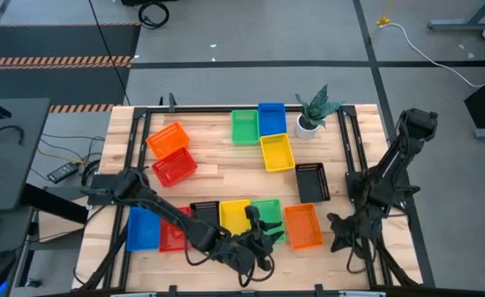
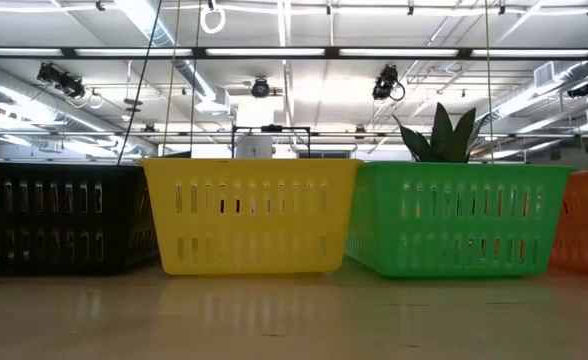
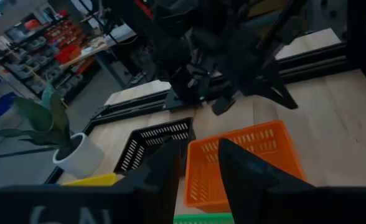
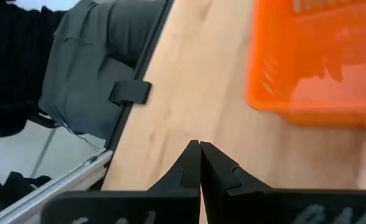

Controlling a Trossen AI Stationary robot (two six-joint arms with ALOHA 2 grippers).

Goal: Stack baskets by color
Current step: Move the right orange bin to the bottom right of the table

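Note:
Along the near edge stand a blue [image 1: 143, 227], red [image 1: 173, 235], black [image 1: 204, 210], yellow [image 1: 234, 216], green [image 1: 269, 210] and orange basket [image 1: 303, 225]. Farther back stand an orange [image 1: 169, 138], red [image 1: 174, 167], green [image 1: 244, 126], blue [image 1: 271, 118], yellow [image 1: 276, 152] and black basket [image 1: 312, 181]. My left gripper [image 1: 261, 223] hovers open over the near green basket, facing the near orange basket [image 3: 245, 155], with nothing between its fingers [image 3: 198, 158]. My right gripper [image 4: 200, 144] is shut over bare table just right of that orange basket [image 4: 314, 62].
A green plant in a white pot [image 1: 311, 115] stands at the far right, beside the far blue basket. Black frame rails [image 1: 348, 148] run along the table's sides. Bare wood lies in the table's middle [image 1: 234, 173]. The low view shows the near row's walls [image 2: 249, 215].

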